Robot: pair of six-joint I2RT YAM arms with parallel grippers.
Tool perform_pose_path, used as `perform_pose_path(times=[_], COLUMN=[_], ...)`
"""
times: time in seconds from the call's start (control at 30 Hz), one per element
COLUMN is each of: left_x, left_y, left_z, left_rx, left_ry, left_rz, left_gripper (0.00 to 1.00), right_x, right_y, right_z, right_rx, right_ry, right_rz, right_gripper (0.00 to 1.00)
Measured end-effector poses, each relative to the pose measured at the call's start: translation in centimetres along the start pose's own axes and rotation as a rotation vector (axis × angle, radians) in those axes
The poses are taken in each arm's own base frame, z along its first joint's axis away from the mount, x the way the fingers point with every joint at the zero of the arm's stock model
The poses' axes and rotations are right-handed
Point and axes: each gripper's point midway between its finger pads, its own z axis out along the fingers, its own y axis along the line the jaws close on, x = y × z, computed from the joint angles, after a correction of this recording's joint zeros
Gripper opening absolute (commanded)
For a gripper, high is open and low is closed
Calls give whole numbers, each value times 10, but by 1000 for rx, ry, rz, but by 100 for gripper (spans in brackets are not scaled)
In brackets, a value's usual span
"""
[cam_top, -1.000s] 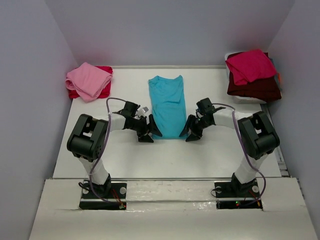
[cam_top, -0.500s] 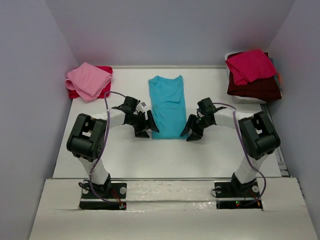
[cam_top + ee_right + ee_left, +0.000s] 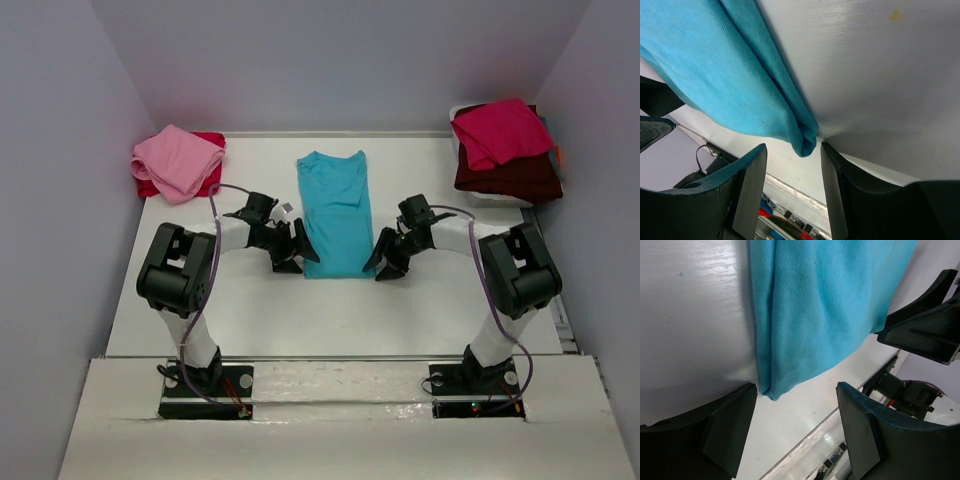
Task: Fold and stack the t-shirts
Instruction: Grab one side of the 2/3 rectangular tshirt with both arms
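Lavender-grey walls (image 3: 60, 150) close in a white table (image 3: 200, 300) on three sides, and its painted top looks glossy and faintly grained in my wrist views. At the centre lies the turquoise t-shirt (image 3: 335, 210), folded into a long flat strip. Its long axis runs from 12 o'clock to 6 o'clock, with the near end drifting slightly toward 5. My left gripper (image 3: 293, 252) sits low at the strip's near corner on the 9 o'clock side. Its fingers are apart, and the folded corner lies just ahead of the gap, close by one finger, not pinched. My right gripper (image 3: 387, 256) mirrors it at the near corner on the 3 o'clock side, fingers likewise apart, with the corner's tip at the mouth of the gap and unclamped. Bare table shows on both flanks of the strip at 9 and 3. A wide bare band runs from the strip's near edge toward 6, down to my bases. At 10 o'clock, in the far corner, a pink t-shirt (image 3: 178, 160) sits on a red t-shirt (image 3: 213, 140). At 2 o'clock a crimson t-shirt (image 3: 500, 130) tops a dark maroon t-shirt (image 3: 505, 178), near the right wall.
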Motion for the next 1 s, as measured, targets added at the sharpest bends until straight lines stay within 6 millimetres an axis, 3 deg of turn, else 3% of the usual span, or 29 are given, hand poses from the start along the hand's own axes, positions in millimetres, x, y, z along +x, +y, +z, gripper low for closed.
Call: perform_pose_path(times=[0.7, 1.0], left_x=[8, 11], left_y=[-10, -9], left_z=[9, 12], left_rx=[65, 63], left_ry=[-1, -8], left_rz=[40, 51], left_gripper=[79, 63], right_x=[-14, -13], right_y=[5, 4], right_z=[4, 6], right_rx=[-9, -17], right_ry=[-4, 10], right_rz=[2, 4], right_gripper=[48, 36])
